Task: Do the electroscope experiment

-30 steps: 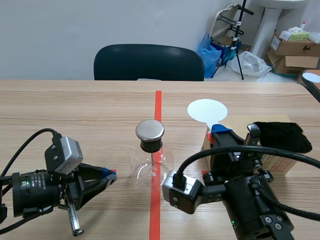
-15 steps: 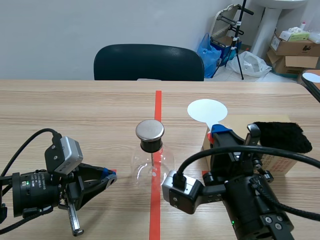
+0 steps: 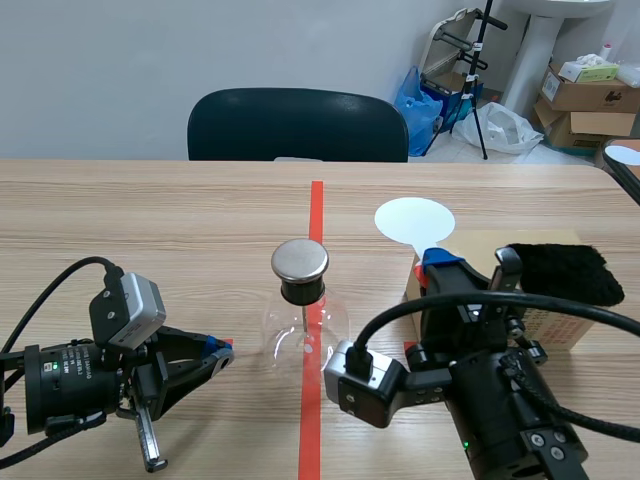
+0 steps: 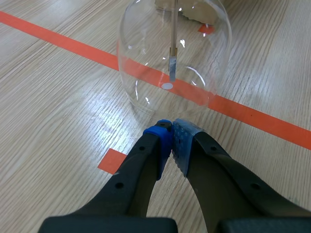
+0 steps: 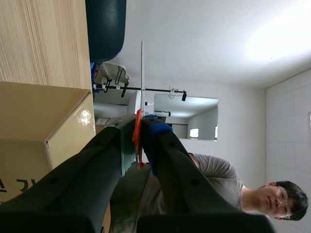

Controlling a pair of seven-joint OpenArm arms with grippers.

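The electroscope is a round glass flask [image 3: 300, 335] with a metal cap [image 3: 299, 261], standing on the orange tape line at mid-table. In the left wrist view the flask [image 4: 146, 63] sits just ahead of my left gripper [image 4: 171, 133], which is shut on nothing; a thin rod with a foil leaf [image 4: 172, 68] hangs inside. In the scene view my left gripper [image 3: 222, 350] lies low to the left of the flask. My right gripper [image 3: 440, 262] is shut on the orange handle [image 5: 137, 131] of a white disc paddle [image 3: 414, 220], held up to the right of the flask.
A cardboard box [image 3: 478, 250] stands at the right with a black fur cloth [image 3: 560, 272] on top, close behind my right arm. A dark chair [image 3: 298, 125] stands past the table's far edge. A person [image 5: 218, 179] shows in the right wrist view.
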